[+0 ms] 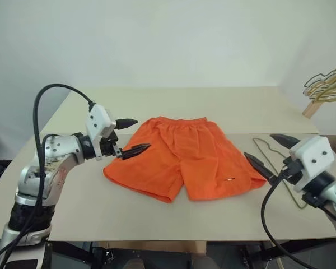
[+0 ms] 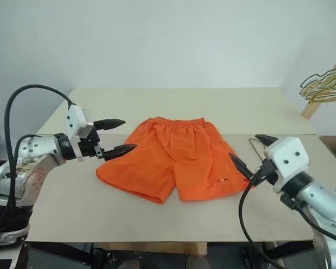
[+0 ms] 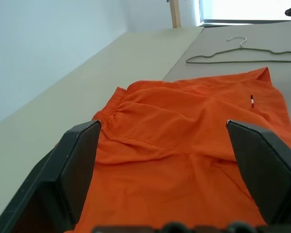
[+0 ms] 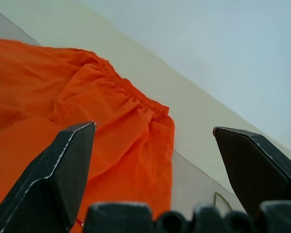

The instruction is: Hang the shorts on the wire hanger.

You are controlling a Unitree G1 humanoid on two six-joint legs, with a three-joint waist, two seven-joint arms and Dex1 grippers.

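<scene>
Orange shorts [image 2: 176,159] flat on a beige table [image 2: 173,103], left gripper [image 2: 116,136] spread wide beside them, right gripper [image 2: 252,152] spread wide over a wire hanger [image 2: 254,143], spare hangers [image 2: 323,84] far right

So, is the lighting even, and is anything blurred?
Left eye view: soft even light, faint shadow under the shorts, no glare. Left wrist view: the left end effector fingers look soft; the wire hanger stays clear.

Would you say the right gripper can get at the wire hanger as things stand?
Probably yes: the open right gripper hovers right beside the wire hanger, which lies bare on the table, clear of the shorts.
</scene>
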